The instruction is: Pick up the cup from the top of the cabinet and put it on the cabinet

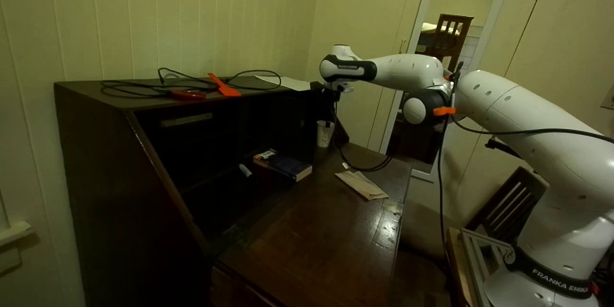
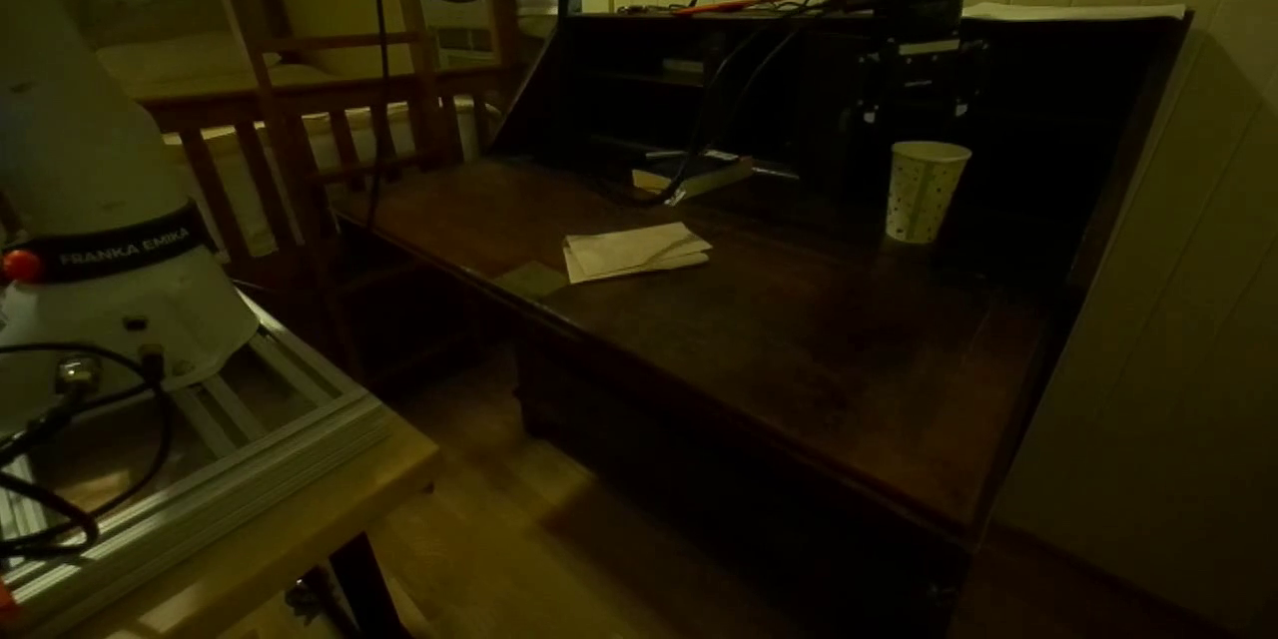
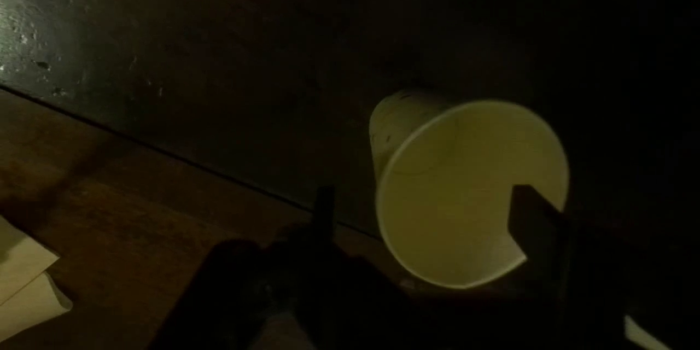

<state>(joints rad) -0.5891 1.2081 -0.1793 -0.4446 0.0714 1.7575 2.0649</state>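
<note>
The cup is small, white and speckled, with a wide round rim. It stands upright on the lower surface of the dark brown cabinet, near the inner compartments. It also shows in an exterior view. My gripper hangs over the cup, pointing down, its fingers apart and above the rim. In the wrist view the open cup mouth lies between and beyond the fingers; the right finger overlaps the rim and the left finger is clear of it. The gripper is dark and hard to see in an exterior view.
A blue book and a white marker lie in the compartment area. Folded pale paper lies on the leaf. The cabinet top bears a red-orange tool, black cables and white paper. A cable hangs beside the gripper.
</note>
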